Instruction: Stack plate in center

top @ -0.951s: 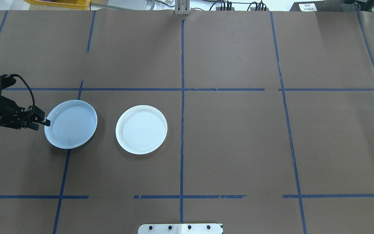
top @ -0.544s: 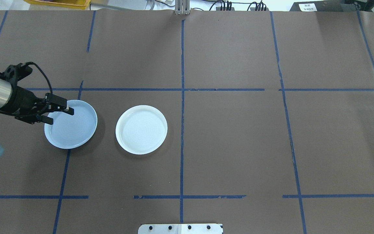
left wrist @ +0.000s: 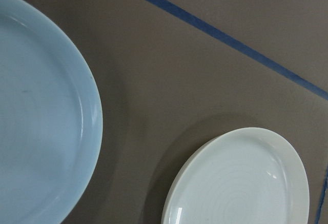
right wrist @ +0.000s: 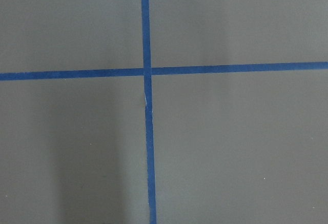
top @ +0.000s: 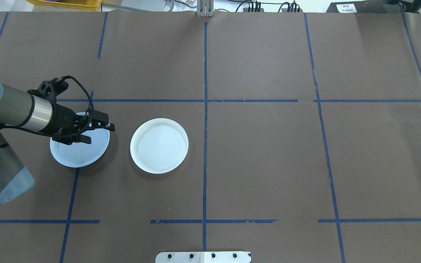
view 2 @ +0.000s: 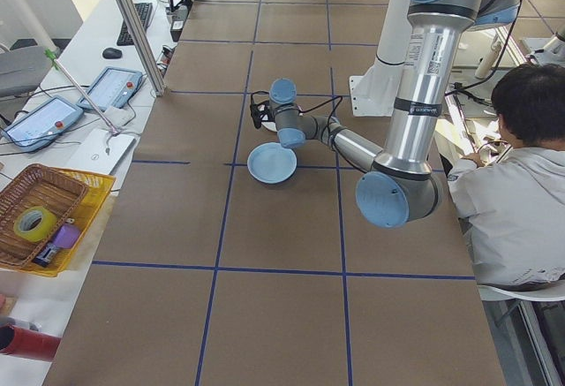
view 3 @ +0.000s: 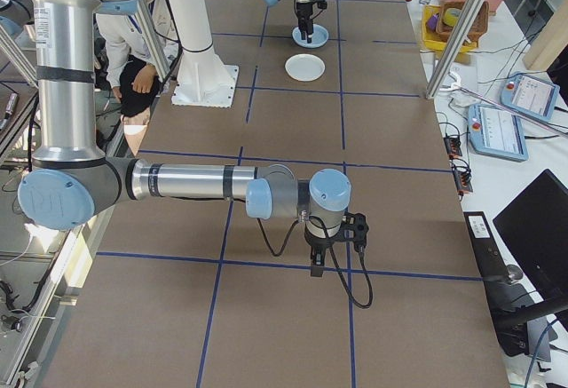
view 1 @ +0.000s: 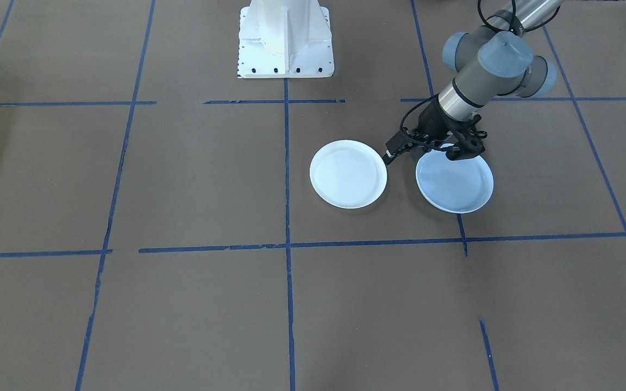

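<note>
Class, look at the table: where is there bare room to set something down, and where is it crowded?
Bare: everything across the centre tape line from the white plate, and the far strip beyond the cross tape. Crowded: the pale blue plate, with the left hand over it, open, and the narrow gap between the plates.

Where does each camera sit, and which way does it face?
Front-facing: across table, facing base; left arm.
Overhead: behind robot, downward; left end effector at blue plate.
Exterior left: table's end; left arm near.
Exterior right: opposite end; right arm near.
Left wrist: down on white plate; no body.
Right wrist: down on tape cross; no body.
Front-facing, overhead share both plates.
</note>
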